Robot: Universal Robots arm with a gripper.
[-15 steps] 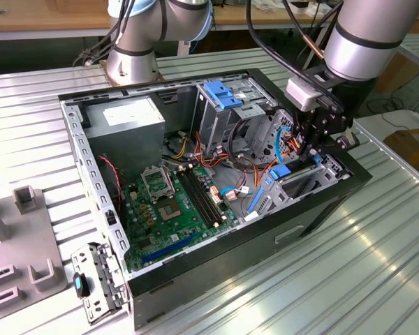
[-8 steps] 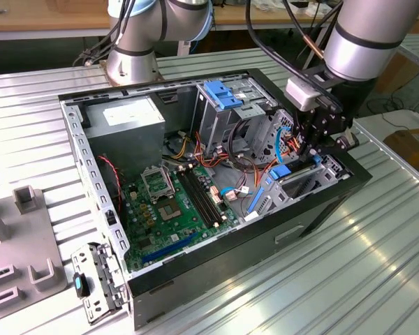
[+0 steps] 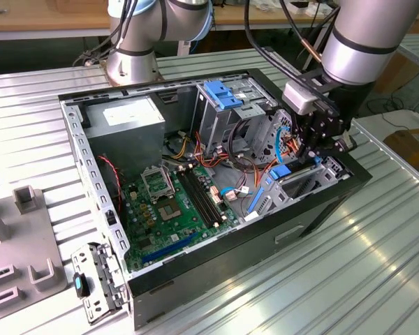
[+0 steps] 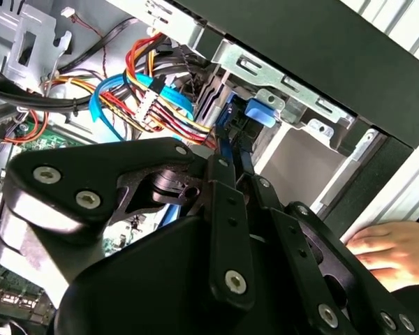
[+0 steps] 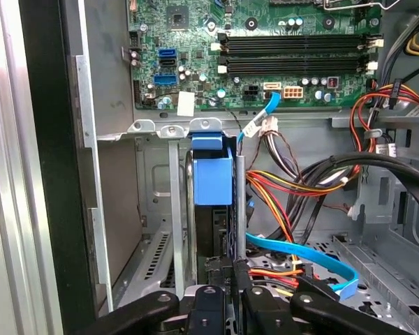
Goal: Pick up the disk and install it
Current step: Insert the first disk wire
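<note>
In the exterior view the gripper (image 3: 320,143) hangs inside the open computer case (image 3: 321,209), low at the corner on the exterior view's right, over the metal drive bay (image 3: 311,183). A bit of bright blue beneath it is the disk (image 3: 281,171) in its carrier, already down among the bay rails. The motherboard (image 3: 181,202) lies well apart, toward the exterior view's left.

In the second wrist view the black fingers (image 4: 227,202) run down onto the thin blue edge of the disk (image 4: 232,139), pressed against it from both sides. A bundle of coloured power wires (image 4: 160,98) and a flat blue data cable (image 4: 105,105) crowd just beside the slot. A person's hand (image 4: 398,255) rests on the table outside the case wall.

In the first wrist view the disk (image 5: 213,181) stands on edge between the bay's upright metal rails (image 5: 173,209), its blue carrier end facing the motherboard (image 5: 265,49), and the gripper (image 5: 227,296) pinches its near edge. The blue data cable (image 5: 300,255) loops close by.

The risks, as I judge them: the carrier may be slightly skewed against a rail and jam if pushed; a loose wire could be trapped beneath the disk or snagged by the claw; and the hand near the case is close to moving metal.
</note>
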